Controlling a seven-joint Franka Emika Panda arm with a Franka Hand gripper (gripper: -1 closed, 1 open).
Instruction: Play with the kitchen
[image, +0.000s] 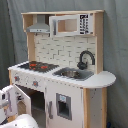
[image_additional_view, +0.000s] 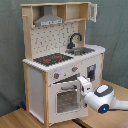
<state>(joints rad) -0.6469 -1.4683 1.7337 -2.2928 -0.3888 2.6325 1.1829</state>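
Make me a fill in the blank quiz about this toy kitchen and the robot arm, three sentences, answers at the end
1. The rings on the toy kitchen's hob are ____.
2. The faucet standing behind the sink is coloured ____.
3. In the second exterior view, the robot's pincer is at the front of the ____ door.

Missing words: red; black; oven

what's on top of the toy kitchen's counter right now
On the counter: a hob with red rings, a sink and a black faucet. The sink's inside is unclear.
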